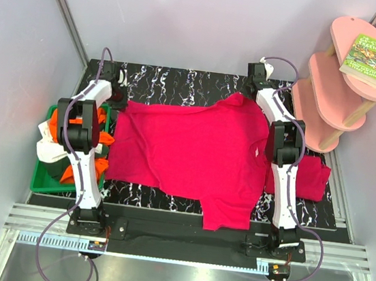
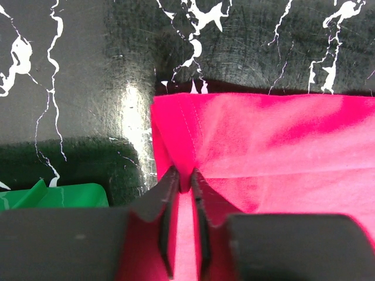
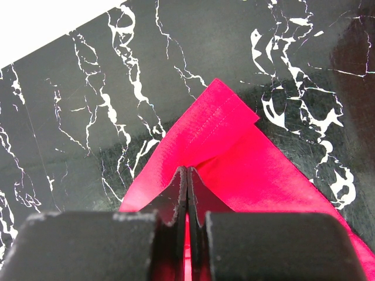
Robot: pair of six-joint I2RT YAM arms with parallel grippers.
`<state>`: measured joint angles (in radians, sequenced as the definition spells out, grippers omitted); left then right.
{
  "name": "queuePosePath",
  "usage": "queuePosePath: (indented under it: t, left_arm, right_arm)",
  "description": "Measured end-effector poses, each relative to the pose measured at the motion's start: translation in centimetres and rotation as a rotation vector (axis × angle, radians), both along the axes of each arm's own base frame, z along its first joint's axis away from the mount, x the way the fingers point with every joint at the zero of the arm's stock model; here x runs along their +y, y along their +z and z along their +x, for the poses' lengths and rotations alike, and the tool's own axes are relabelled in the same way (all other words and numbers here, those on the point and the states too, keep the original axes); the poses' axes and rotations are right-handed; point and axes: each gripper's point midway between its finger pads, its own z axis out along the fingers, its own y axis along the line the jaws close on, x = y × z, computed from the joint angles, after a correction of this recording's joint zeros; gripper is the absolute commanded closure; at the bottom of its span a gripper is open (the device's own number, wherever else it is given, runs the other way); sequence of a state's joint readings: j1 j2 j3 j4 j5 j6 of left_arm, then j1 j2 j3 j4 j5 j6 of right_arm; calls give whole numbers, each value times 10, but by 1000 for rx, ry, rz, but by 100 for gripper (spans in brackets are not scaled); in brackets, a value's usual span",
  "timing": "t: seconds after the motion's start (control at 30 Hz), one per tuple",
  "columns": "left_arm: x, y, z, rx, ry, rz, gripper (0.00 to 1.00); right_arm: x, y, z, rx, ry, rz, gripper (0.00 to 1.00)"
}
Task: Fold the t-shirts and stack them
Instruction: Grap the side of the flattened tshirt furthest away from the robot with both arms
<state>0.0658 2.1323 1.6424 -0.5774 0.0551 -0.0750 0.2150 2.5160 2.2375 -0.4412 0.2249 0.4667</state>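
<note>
Crimson-pink cloth t-shirt [image 1: 193, 151] lies spread on the black marbled table [image 1: 181, 88], left gripper [image 2: 183, 175] pinching its 10 o'clock corner, right gripper [image 3: 186, 172] its 1 o'clock sleeve tip; such shallow holds may slip when pulled.

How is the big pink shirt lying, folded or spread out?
Spread out. The crimson shirt lies flat across the table, one sleeve jutting toward the near edge; the left gripper and right gripper each pinch its far side.

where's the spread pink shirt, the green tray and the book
spread pink shirt [image 1: 187, 151], top view, middle of its body
green tray [image 1: 44, 181], top view, its near-left wall
book [image 1: 369, 58], top view, middle of its cover
</note>
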Motion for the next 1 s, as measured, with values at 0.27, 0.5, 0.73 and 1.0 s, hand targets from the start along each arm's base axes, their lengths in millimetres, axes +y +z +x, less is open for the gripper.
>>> queuePosePath:
  t: [0.27, 0.5, 0.73, 1.0]
  left_arm:
    - [0, 3, 0, -5, -1, 1, 100]
    - [3, 24, 10, -57, -12, 20, 100]
    - [7, 86, 53, -222, -21, 43, 100]
    - [8, 107, 98, -312, -24, 43, 100]
  right_arm:
    - [-1, 1, 0, -3, -2, -7, 100]
    - [-11, 15, 2, -27, -26, -44, 100]
    - [-19, 36, 9, -72, -47, -55, 100]
    - [-35, 64, 22, -133, -72, -47, 100]
